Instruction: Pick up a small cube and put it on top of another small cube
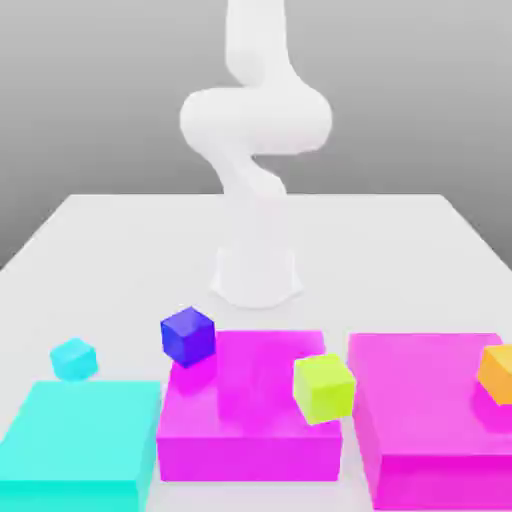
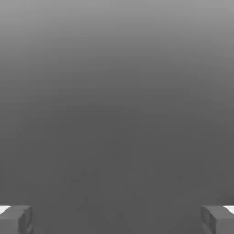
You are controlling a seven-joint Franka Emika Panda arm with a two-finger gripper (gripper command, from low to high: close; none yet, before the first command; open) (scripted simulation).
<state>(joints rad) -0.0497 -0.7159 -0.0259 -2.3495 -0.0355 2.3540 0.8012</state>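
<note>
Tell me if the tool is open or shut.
Open: in the hand view, the tool's two fingers stand wide apart with nothing between them.

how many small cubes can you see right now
4: light-cyan behind the cyan block, dark blue at the middle magenta block's far corner, yellow-green near that block's right side, orange cut off at the exterior view's right edge. Others may be hidden.

Four small cubes (image 1: 74, 359), three large flat blocks (image 1: 80, 430), one robot arm (image 1: 255, 120).

A simulated tabletop, apparently: plain white table (image 1: 256, 215), blank grey backdrop (image 1: 110, 110).
</note>
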